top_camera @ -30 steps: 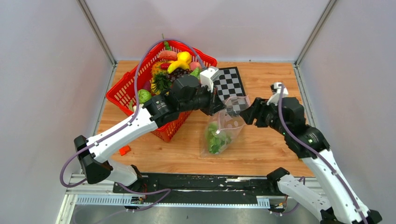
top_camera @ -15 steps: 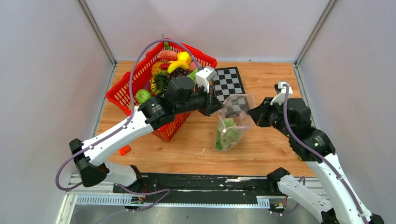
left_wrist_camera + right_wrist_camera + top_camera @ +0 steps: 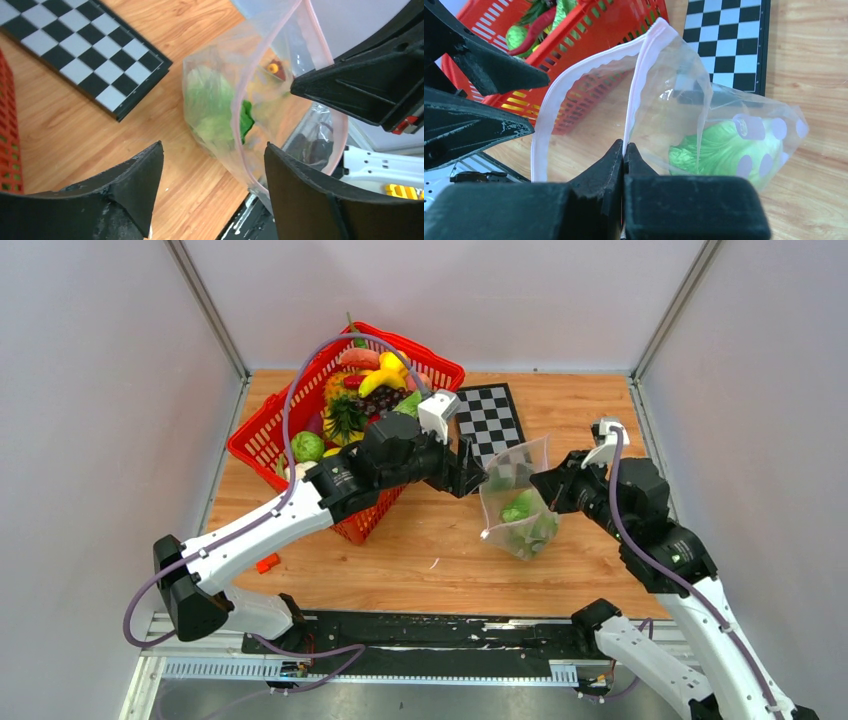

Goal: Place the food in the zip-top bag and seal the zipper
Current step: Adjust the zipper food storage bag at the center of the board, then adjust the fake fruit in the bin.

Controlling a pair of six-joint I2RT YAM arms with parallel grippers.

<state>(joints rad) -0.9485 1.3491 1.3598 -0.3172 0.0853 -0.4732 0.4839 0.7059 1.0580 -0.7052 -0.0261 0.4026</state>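
The zip-top bag hangs just above the table, mouth open, with green lettuce inside. My right gripper is shut on one lip of its pale pink zipper. From above, the right gripper pinches the bag's right side. My left gripper is open beside the bag, whose pink lip runs between its fingers, near the right one. More food fills the red basket.
A checkerboard lies behind the bag. The red basket stands at the back left, under my left arm. A small orange piece lies on the wood near the left arm's base. Grey walls close off three sides.
My right gripper shut on the bag's mouth edge. My left gripper then let go and opened. The bag has swung right.
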